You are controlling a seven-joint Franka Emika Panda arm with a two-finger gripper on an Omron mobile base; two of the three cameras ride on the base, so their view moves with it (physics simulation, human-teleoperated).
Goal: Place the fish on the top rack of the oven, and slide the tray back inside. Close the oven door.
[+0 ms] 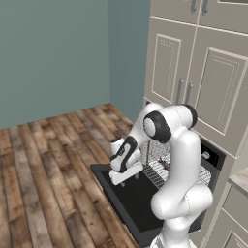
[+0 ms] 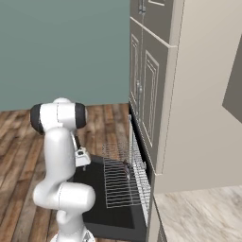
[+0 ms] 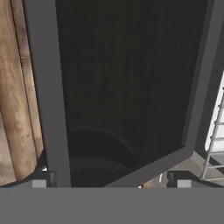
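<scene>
In the left base view the hand (image 1: 127,170) hovers empty, jaws apart, above the lowered oven door (image 1: 131,201), and the top rack (image 1: 167,167) is pulled out with a small dark fish (image 1: 164,165) apparently on it. The right base view shows the rack (image 2: 124,182) still extended from the oven (image 2: 142,189). In the hand view the door's dark glass (image 3: 127,87) lies below, so sliding in and closing seem left.

Apparently clear room above lowered oven door (image 1: 128,193), pulled-out top rack (image 2: 124,182) overhanging.
</scene>
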